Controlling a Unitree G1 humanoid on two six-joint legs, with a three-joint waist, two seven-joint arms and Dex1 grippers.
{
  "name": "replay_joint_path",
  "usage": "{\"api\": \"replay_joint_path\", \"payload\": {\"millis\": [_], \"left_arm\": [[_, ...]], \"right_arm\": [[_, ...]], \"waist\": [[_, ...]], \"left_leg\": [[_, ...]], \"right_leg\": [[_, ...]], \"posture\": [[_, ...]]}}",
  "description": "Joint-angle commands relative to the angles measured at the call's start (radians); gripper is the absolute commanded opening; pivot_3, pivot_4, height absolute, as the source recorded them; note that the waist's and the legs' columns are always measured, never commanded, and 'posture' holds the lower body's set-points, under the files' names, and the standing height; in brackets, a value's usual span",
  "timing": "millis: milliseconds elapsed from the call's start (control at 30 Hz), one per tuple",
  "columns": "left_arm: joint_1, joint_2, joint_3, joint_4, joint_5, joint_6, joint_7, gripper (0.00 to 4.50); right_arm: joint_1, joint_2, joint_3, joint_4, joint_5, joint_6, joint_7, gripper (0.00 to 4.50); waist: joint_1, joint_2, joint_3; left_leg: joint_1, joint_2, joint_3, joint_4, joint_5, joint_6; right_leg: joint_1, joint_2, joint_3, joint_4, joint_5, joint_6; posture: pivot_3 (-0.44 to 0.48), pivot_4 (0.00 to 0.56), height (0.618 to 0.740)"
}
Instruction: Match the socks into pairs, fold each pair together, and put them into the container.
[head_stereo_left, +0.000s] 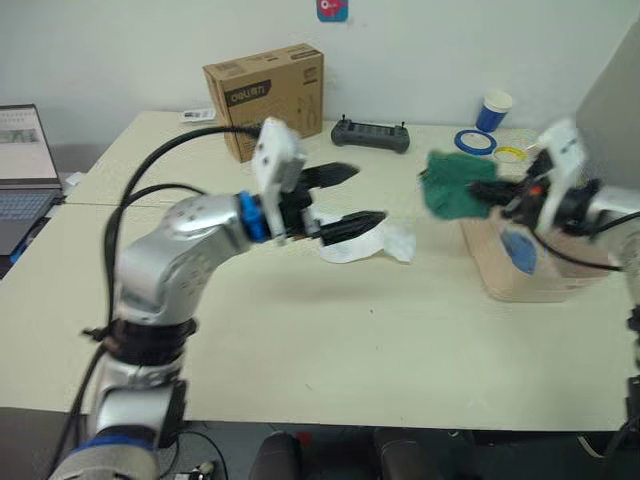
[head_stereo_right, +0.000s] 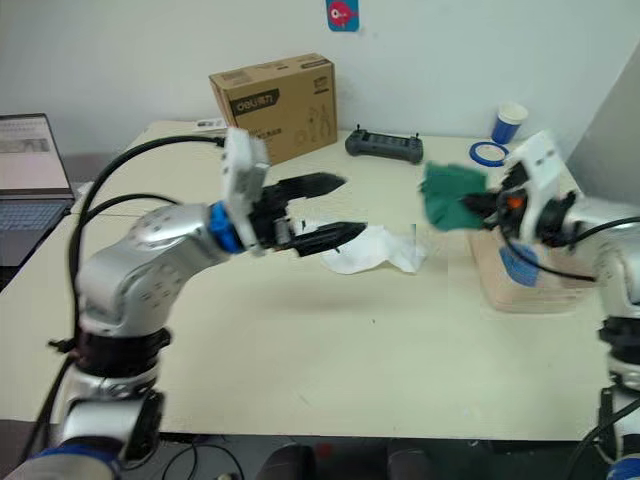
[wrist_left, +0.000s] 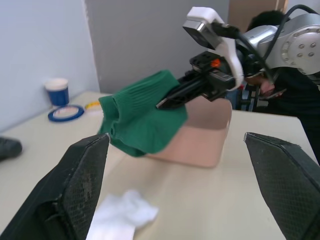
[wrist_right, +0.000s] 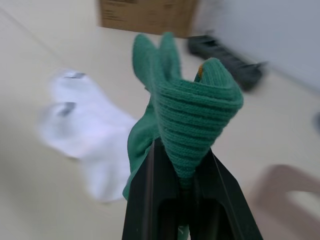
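Our right pincer grips the folded green socks in the air, the tub just at its four o'clock. Our left pincer gapes wide and empty above the white socks on the surface.

Laptop: cut off by the frame's left edge; screen content too small to read.
Green socks: blurred; a yellow toe mark discernible in the right wrist view; whether one sock or two, cannot tell.
Tub: front partly hidden by the right gripper and arm; interior not readable.
White socks: partly hidden behind the left gripper; dark marks blurred in the right wrist view.
Box: lettering too small to read.
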Motion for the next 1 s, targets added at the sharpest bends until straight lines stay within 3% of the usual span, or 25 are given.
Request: {"api": "replay_joint_path", "payload": {"millis": [33,300,533,700,933,1000], "left_arm": [[-0.059,-0.061,-0.036,0.037,0.038,-0.04,0.013,4.49],[-0.121,-0.173,-0.097,0.106,0.093,-0.096,-0.012,4.49],[-0.083,-0.151,-0.117,0.062,0.103,-0.065,-0.041,4.49],[-0.056,-0.126,-0.137,0.017,0.103,-0.037,-0.066,4.49],[-0.045,-0.129,-0.13,0.034,0.124,-0.047,-0.059,4.5],[-0.036,-0.121,-0.128,0.033,0.127,-0.049,-0.064,4.5]], "right_arm": [[0.002,-0.105,0.052,0.13,-0.189,-0.273,0.024,0.0],[-0.032,-0.169,0.247,0.486,-0.541,-0.731,-0.005,0.0],[-0.064,-0.128,0.336,0.594,-0.634,-0.843,0.106,0.0],[-0.089,-0.105,0.345,0.612,-0.611,-0.833,0.28,0.0],[-0.174,-0.1,0.296,0.614,-0.529,-0.749,0.501,2.23],[-0.224,-0.114,0.273,0.592,-0.475,-0.67,0.596,2.23]], "waist": [[0.001,0.0,0.0],[-0.007,0.002,0.001],[-0.01,0.007,0.002],[-0.009,0.008,0.002],[-0.004,0.008,0.003],[-0.005,0.009,0.003]], "left_leg": [[0.0,0.0,0.0,0.0,0.0,0.0],[0.001,0.0,0.003,0.0,0.0,0.0],[0.002,-0.001,0.003,0.002,0.0,0.0],[0.002,0.0,0.002,0.003,0.0,0.0],[0.004,-0.001,0.002,0.003,0.0,0.0],[0.004,-0.001,0.002,0.003,0.0,0.0]], "right_leg": [[0.0,0.0,0.0,0.0,0.0,0.0],[-0.001,0.0,0.003,0.001,0.002,-0.003],[0.0,0.0,0.004,0.003,0.002,-0.003],[0.002,0.0,0.003,0.003,0.002,-0.003],[0.004,-0.001,0.003,0.003,0.002,-0.003],[0.004,-0.001,0.003,0.003,0.003,-0.003]], "posture": [[0.0,0.15,0.74],[0.0,0.15,0.74],[0.0,0.15,0.74],[0.0,0.15,0.74],[0.0,0.15,0.74],[0.0,0.15,0.74]]}}
